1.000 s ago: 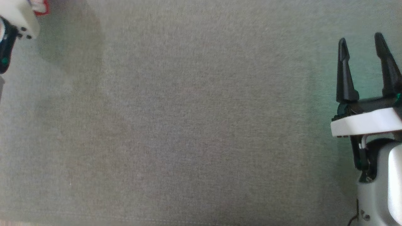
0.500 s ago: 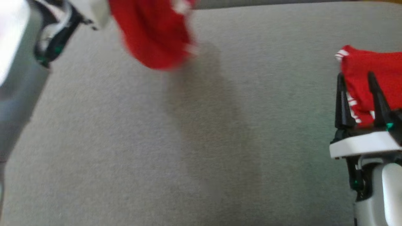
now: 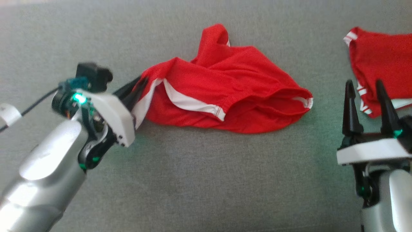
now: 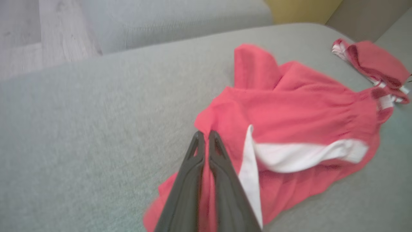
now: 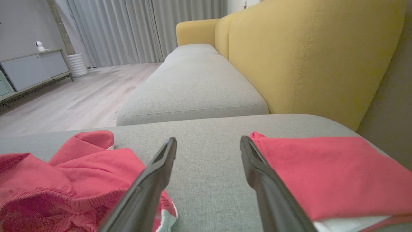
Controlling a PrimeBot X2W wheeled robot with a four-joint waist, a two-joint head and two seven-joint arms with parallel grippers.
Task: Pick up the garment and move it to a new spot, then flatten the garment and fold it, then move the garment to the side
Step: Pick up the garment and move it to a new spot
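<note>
The garment (image 3: 225,93), red shorts with white trim, lies crumpled on the grey sofa cushion (image 3: 206,180) in the middle of the head view. My left gripper (image 3: 143,82) is shut on its left edge, where the white band runs. The left wrist view has the two fingers pressed together (image 4: 204,135) with red cloth of the garment (image 4: 289,109) pinched between them. My right gripper (image 3: 364,85) stands open at the right, holding nothing. In the right wrist view its fingers (image 5: 208,141) point over bare cushion, with the garment (image 5: 80,161) at the lower left.
A second red garment (image 3: 383,61), folded flat, lies at the far right just beyond my right gripper, also seen as the folded piece (image 5: 322,170). A yellow sofa back (image 5: 305,58) rises behind the cushion, and a wooden floor (image 5: 64,100) lies off its far edge.
The head camera has shifted. The garment hung blurred in the air from my left gripper half a second ago; now it rests spread on the cushion, still gripped. The right gripper stays open.
</note>
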